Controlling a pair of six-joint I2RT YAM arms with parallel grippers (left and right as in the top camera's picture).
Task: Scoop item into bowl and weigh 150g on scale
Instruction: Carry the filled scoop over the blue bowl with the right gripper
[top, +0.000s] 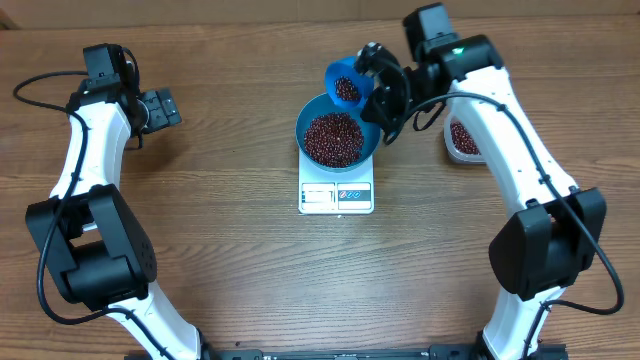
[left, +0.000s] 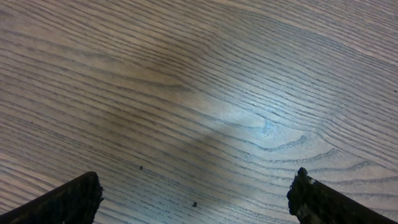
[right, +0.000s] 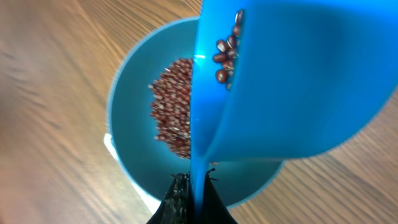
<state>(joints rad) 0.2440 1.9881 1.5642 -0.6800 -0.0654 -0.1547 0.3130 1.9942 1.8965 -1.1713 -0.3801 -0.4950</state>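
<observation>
Two grippers, listed from the working hand outward.

1. Right gripper (right: 190, 198): fingers are pinching fully closed on the thin handle of a small blue scoop (right: 298, 81). It is holding the scoop tipped over the far right rim of the bowl (right: 124, 143).
2. Scoop: it is carrying a small load of beans (right: 174, 106), with several sitting at its lip.
3. Bowl: it is resting on the scale (top: 336, 196) and covering most of the platform. It is holding a broad heap of beans across its bottom.
4. Scale: it is sitting mid-table, its front panel showing below the bowl. The reading is too small to make out.
5. Clear tub (top: 463, 140): it is lying to the right of the bowl, partly hidden by the right arm, with more beans showing inside.
6. Left gripper (left: 196, 193): jaws are standing wide apart, gripping nothing. It is hovering over bare wooden table (top: 220, 260), well apart from the scale, on the left.
</observation>
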